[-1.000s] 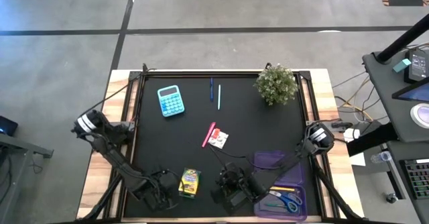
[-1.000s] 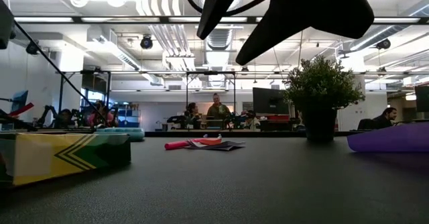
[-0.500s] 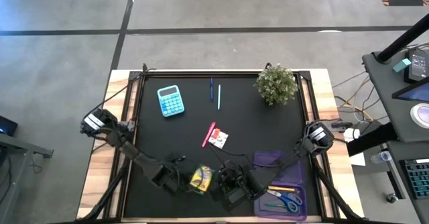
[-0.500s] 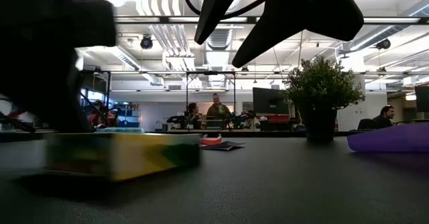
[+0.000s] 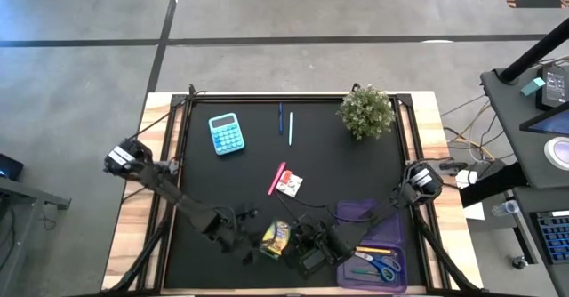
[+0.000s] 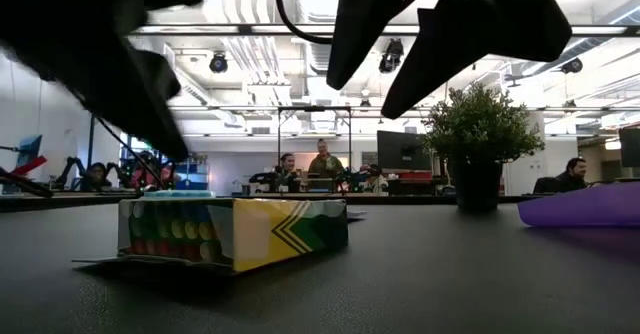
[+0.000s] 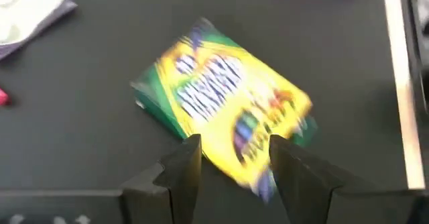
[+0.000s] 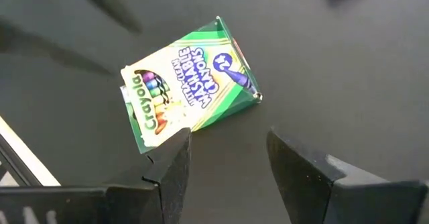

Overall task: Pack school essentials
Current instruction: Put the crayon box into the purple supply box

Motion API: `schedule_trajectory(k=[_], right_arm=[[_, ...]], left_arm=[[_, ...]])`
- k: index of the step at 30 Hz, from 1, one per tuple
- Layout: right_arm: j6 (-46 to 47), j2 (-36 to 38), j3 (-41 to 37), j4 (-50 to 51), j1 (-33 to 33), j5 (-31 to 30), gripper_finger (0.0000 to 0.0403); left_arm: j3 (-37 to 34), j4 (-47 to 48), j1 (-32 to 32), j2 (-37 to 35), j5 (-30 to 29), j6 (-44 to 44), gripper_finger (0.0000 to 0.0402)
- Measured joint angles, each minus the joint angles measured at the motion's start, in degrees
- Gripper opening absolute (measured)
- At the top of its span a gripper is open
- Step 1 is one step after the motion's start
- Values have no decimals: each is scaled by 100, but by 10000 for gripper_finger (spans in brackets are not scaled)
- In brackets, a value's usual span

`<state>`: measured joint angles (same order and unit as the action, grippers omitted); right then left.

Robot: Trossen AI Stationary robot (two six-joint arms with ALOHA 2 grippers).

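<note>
Fingers of the left gripper (image 7: 229, 158) are spread with nothing held; it's nudged the crayon box (image 5: 276, 236) along the bench toward the right gripper (image 8: 224, 158), also wide and empty. Handoff to the purple case (image 5: 384, 228) next, probably.

We see the crayon box (image 7: 224, 133) smeared by blur in the left wrist view, its lettering unreadable. In the low view, both arms are dark shapes cut off at the top edge, grippers visible.
</note>
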<state>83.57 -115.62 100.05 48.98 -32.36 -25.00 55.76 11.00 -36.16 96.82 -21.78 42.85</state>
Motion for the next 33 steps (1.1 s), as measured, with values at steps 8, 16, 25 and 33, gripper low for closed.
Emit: schedule_trajectory(k=[8,16,25,33], right_arm=[[-269,-14,0,6,0,-2,185],[-271,-19,0,7,13,-8,185],[-169,-23,0,4,13,-49,185],[33,-28,0,5,15,-63,185]], left_arm=[[-97,-78,-186,150,-787,-437,160],[-216,-706,-271,149,-784,-616,160],[-416,-770,-265,148,-810,-120,160],[-491,-1302,-290,321,-809,39,160]])
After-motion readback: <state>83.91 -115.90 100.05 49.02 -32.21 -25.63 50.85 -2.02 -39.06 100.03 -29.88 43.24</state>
